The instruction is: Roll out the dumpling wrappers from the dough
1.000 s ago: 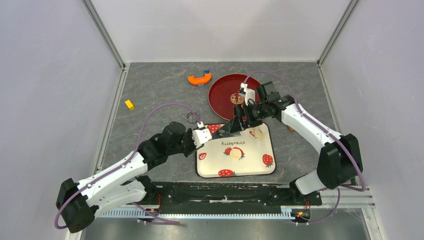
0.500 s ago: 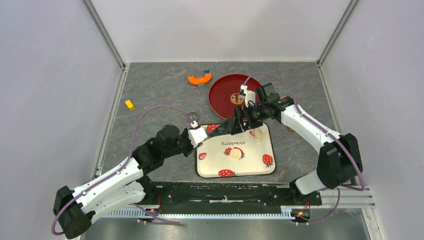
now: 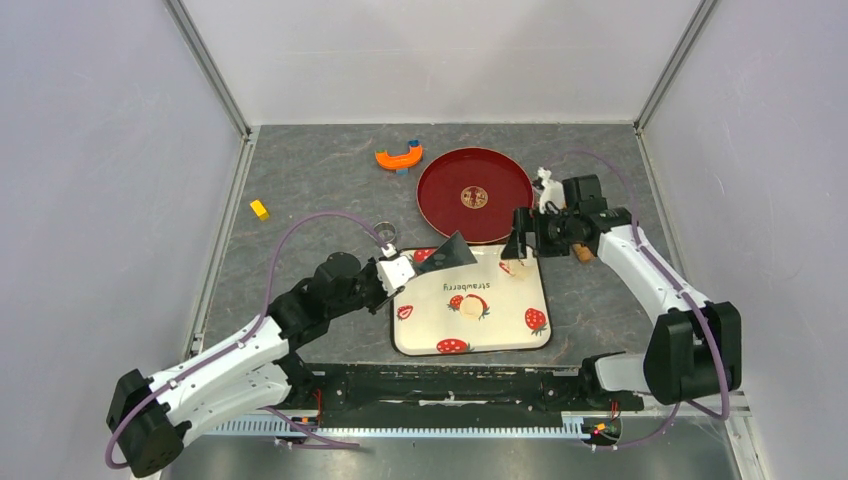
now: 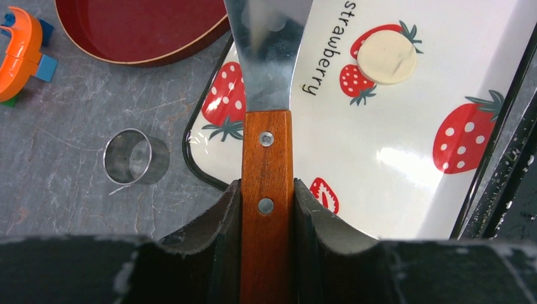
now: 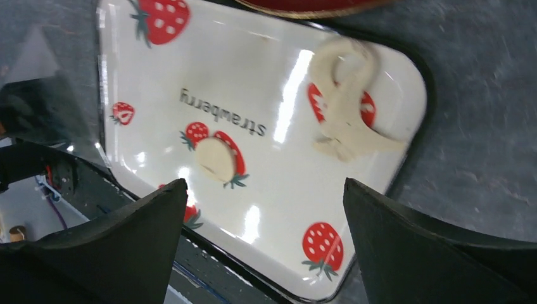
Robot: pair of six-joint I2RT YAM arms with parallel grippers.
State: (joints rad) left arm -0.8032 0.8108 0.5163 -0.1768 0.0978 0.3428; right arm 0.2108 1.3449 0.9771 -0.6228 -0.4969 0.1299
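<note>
Grey stone-look surface [image 3: 320, 190]: strawberry tray [image 3: 500, 310] sits at the near edge, right of centre. Red round plate [image 3: 450, 185] just beyond it. Orange curved piece [image 3: 399, 157] toward the far edge, yellow block [image 3: 260, 209] by the left edge, metal ring [image 3: 385, 235] off the tray's far-left corner.

The tray [image 3: 500, 325] sits on the table [image 3: 300, 180] just ahead of my arm bases, with the plate [image 3: 445, 185] just behind its far edge. On the tray, a round dough disc [image 3: 472, 305] lies near the middle and a dough scrap [image 5: 345, 123] in the far right corner. The ring cutter [image 4: 159, 159] lies just left of the tray. The spatula [image 4: 266, 145] in my left fingers [image 4: 218, 218] reaches over the tray's far left corner.
</note>
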